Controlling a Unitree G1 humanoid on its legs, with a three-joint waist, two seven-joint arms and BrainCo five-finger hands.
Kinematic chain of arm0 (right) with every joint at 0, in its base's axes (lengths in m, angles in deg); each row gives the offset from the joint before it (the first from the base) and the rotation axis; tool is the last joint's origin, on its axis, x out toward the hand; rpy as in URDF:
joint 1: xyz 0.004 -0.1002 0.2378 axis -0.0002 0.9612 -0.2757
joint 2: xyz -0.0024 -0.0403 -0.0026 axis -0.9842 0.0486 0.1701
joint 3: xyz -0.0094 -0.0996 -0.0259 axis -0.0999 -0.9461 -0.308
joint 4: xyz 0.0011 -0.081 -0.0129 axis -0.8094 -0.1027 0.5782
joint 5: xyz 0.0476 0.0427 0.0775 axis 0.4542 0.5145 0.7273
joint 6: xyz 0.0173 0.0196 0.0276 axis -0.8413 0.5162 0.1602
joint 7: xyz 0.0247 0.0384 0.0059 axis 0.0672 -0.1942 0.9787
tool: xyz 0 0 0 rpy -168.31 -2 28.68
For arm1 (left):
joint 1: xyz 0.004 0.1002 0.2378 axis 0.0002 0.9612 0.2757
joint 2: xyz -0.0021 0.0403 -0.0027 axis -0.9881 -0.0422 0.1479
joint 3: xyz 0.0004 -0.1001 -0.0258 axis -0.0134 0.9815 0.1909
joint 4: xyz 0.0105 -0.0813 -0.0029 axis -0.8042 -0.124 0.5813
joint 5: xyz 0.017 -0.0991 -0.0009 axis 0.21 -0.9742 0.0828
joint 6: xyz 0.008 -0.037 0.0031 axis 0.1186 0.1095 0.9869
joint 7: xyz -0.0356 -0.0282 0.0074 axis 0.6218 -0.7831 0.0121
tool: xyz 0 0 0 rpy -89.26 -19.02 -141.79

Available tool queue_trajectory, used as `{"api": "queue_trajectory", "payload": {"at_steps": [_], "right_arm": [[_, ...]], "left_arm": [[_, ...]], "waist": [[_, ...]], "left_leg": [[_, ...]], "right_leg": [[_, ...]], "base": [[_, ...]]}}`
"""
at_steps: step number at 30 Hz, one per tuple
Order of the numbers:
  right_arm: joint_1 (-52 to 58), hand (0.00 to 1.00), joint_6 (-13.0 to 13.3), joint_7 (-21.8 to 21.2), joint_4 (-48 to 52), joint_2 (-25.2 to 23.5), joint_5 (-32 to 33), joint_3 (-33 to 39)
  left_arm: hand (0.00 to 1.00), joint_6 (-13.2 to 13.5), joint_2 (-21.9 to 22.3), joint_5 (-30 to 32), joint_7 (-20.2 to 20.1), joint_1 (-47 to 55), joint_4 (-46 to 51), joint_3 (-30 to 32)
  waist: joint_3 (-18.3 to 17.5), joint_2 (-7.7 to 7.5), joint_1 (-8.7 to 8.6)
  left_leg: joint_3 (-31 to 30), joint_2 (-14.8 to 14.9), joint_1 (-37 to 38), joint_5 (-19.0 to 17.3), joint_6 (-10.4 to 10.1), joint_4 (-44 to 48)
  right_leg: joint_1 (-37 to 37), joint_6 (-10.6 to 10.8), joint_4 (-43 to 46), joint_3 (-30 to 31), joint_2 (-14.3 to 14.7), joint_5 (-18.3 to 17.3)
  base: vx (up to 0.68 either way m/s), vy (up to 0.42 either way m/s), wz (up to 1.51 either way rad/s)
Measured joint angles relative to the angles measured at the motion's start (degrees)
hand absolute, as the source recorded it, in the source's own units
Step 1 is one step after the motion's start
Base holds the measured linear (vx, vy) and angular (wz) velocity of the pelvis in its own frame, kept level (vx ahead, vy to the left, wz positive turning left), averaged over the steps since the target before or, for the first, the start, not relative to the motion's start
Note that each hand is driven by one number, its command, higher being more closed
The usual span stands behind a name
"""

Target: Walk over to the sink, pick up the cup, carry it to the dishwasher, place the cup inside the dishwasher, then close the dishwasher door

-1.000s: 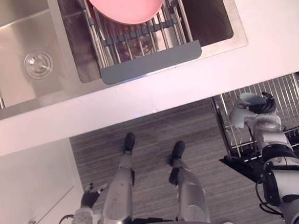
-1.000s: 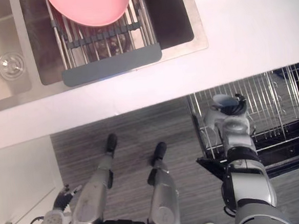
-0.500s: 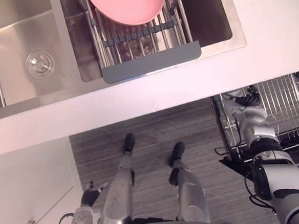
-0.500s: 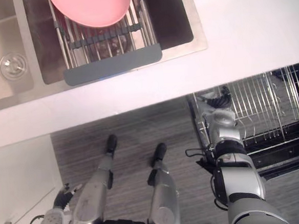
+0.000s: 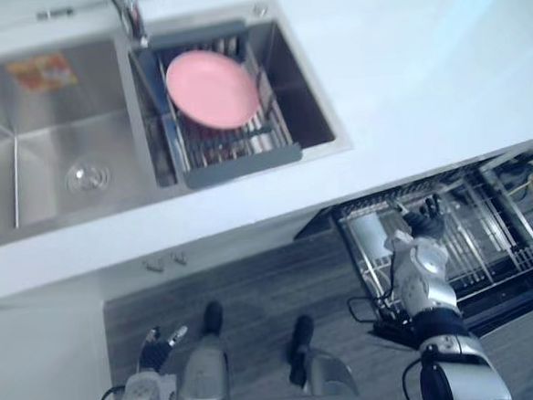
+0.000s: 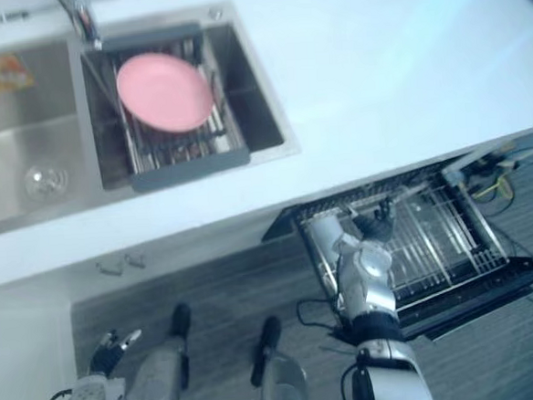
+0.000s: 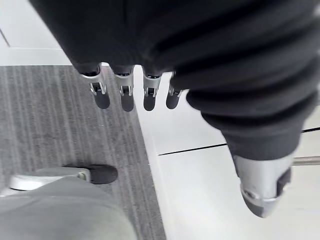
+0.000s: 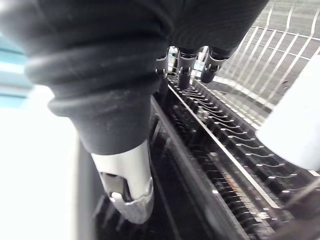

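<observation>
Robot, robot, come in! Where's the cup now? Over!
Right robot hand open above rack. Left robot hand open, idle. Cup in rack, not held. Door open, nothing blocking.

1. Right arm (image 5: pixel 425 285): reaches forward from the lower right, forearm stretched away from the body.
2. Right hand (image 5: pixel 425 225): fingers (image 8: pixel 184 67) straight in a row, thumb (image 8: pixel 129 187) held apart; the hand is empty.
3. Left arm (image 5: pixel 137 399): hangs low at the robot's left side.
4. Left hand (image 5: pixel 154 351): fingers (image 7: pixel 123 95) straight and relaxed, thumb (image 7: pixel 262 185) apart; the hand is empty.
</observation>
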Motion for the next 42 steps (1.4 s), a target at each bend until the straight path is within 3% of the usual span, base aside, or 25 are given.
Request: {"api": "queue_trajectory", "payload": {"at_steps": [6, 10, 14, 16, 20, 22, 24, 27, 29, 31, 32, 33, 35, 37, 39, 42], "right_arm": [[8.08, 0.0, 2.24, -2.72, 17.44, -2.31, 2.57, 7.78], [9.63, 0.0, 2.51, -12.84, 27.99, -3.01, 5.59, 8.98], [9.65, 0.0, -2.93, -25.09, 32.36, -3.26, 7.97, 3.95], [10.03, 0.0, -4.85, -26.67, 32.3, -3.71, 8.42, 1.2], [10.85, 0.0, -5.83, -26.07, 32.14, -5.38, 8.39, -0.69], [10.41, 0.0, -5.95, -25.82, 32.15, -5.35, 8.08, -0.89], [9.99, 0.0, -6.32, -25.6, 32.02, -5.09, 7.3, -1.28], [10.0, 0.0, -7.39, -24.13, 31.26, -4.23, 5.9, -2.67], [9.95, 0.0, -7.62, -23.43, 29.13, -3.42, 5.0, -3.56], [10.12, 0.0, -8.04, -22.45, 28.6, -3.14, 4.9, -5.11], [10.39, 0.0, -8.02, -22.4, 28.61, -3.21, 4.91, -5.11], [10.95, 0.0, -8.01, -22.41, 28.65, -3.14, 4.93, -4.82], [11.4, 0.0, -7.75, -22.75, 30.02, -2.96, 4.98, -4.49], [11.37, 0.0, -6.94, -23.94, 30.25, -2.91, 5.0, -4.51], [11.7, 0.0, -6.77, -23.98, 30.46, -2.55, 5.33, -4.35], [11.91, 0.0, -6.77, -23.83, 33.09, -1.93, 5.8, -4.63]], "left_arm": [[0.0, -1.44, 2.02, -1.6, 0.26, 2.97, 0.01, 4.84], [0.0, -4.33, 2.5, -5.02, -5.12, 3.35, -0.38, 6.6], [0.0, -5.05, 2.57, -6.27, -8.71, 3.33, -1.54, 6.69], [0.0, -5.88, 2.6, -6.79, -9.61, 3.29, -2.42, 6.83], [0.0, -7.65, 2.3, -6.41, -10.26, 3.11, -4.64, 6.9], [0.0, -10.06, 1.77, -2.6, -10.93, 4.52, -5.77, 6.77], [0.0, -10.78, 1.06, 3.08, -10.92, 5.42, -6.98, 5.92], [0.0, -11.93, -0.24, 6.55, -11.31, 6.39, -8.08, 3.03], [0.0, -12.68, -0.58, 7.81, -11.44, 6.27, -9.05, 1.21], [0.0, -12.69, -1.95, 8.59, -11.53, 6.4, -9.37, 1.03], [0.0, -12.77, -2.37, 8.57, -11.54, 6.26, -9.4, 1.06], [0.0, -12.87, -2.89, 8.42, -11.51, 5.89, -9.54, 1.3], [0.0, -12.77, -3.48, 7.42, -12.45, 5.18, -9.57, 1.66], [0.0, -12.6, -3.55, 7.42, -13.18, 5.38, -9.51, 2.33], [0.0, -12.36, -3.51, 7.41, -13.59, 5.5, -9.34, 3.0], [0.0, -12.22, -0.72, 4.42, -13.29, 6.1, -8.84, 4.06]], "waist": [[-6.29, -0.48, -2.55], [-7.89, -0.76, -4.41], [-8.45, -0.71, -4.31], [-9.15, -0.49, -4.38], [-9.55, 0.45, -4.01], [-9.83, 0.73, -3.31], [-9.84, 0.72, -3.26], [-9.72, 0.21, -4.03], [-9.73, 0.35, -4.33], [-9.37, -0.75, -4.88], [-9.14, -0.6, -5.5], [-9.07, -1.21, -6.56], [-9.09, -1.26, -6.79], [-9.04, -1.34, -6.74], [-8.57, -2.66, -7.04], [-8.08, 0.08, -6.0]], "left_leg": [[2.57, 1.23, 3.61, -2.68, -0.65, 1.06], [2.74, 1.31, 5.57, -3.14, -0.67, 0.98], [1.68, 0.94, 5.95, -3.22, -0.55, 0.16], [0.06, 0.66, 5.7, -1.9, -0.23, -2.1], [-2.28, -0.02, 6.85, 0.21, 0.08, -4.62], [-3.54, -0.84, 7.49, 0.52, 0.21, -4.62], [-3.54, -1.31, 7.42, 0.21, 0.37, -4.62], [-2.86, -2.98, 8.65, -0.72, 1.42, -4.63], [-3.47, -3.36, 10.01, -0.82, 2.07, -4.58], [-5.85, -4.16, 12.02, -0.54, 3.3, -4.16], [-7.2, -4.18, 12.06, -0.74, 3.67, -3.64], [-9.75, -3.64, 11.08, -1.29, 3.6, -2.02], [-11.89, -2.97, 9.18, -2.97, 2.93, 0.18], [-12.32, -3.08, 7.9, -3.57, 2.53, 1.08], [-12.23, -4.31, 8.58, -3.39, 1.84, 0.44], [-9.66, -1.47, 9.45, -2.3, -0.18, -0.09]], "right_leg": [[3.07, -0.43, -2.86, 3.04, 1.67, 0.53], [5.11, -0.44, -4.38, 4.15, 2.02, 1.27], [6.71, -0.31, -5.18, 3.27, 1.69, 1.05], [6.78, -0.14, -4.69, 1.08, 1.38, 0.35], [10.08, 0.32, -4.24, -4.58, 0.23, -1.1], [11.16, 0.86, -2.79, -5.91, -0.78, -2.17], [10.75, 1.13, -1.45, -6.25, -1.53, -3.0], [9.25, 1.77, 7.13, -7.32, -5.42, -6.97], [5.63, -0.65, 18.44, -5.59, -7.5, -7.38], [0.06, -5.65, 32.13, 3.1, -8.56, -5.52], [-1.29, -6.01, 34.22, 5.2, -7.92, -5.7], [-1.49, -4.43, 34.0, 7.43, -5.49, -10.5], [-1.52, -3.96, 26.01, 9.06, -1.06, -13.85], [-0.77, -3.74, 18.32, 9.99, 0.66, -14.14], [0.66, -1.54, 13.75, 11.6, 1.19, -12.65], [2.23, -1.53, 11.23, 10.17, 2.76, -9.1]], "base": [[0.04, -0.039, -0.35], [0.0, -0.014, -0.15], [-0.04, 0.011, 0.1], [-0.05, 0.006, 0.53], [0.02, -0.003, 0.81], [0.06, 0.017, 0.37], [0.06, 0.027, 0.18], [0.06, 0.05, 0.28], [0.06, 0.078, 0.28], [0.06, 0.039, 0.41], [0.08, -0.078, 0.79], [0.05, -0.082, 0.8], [-0.02, -0.102, 0.65], [-0.08, -0.117, 0.36], [-0.03, -0.21, 0.56], [0.07, -0.143, 0.15]]}}
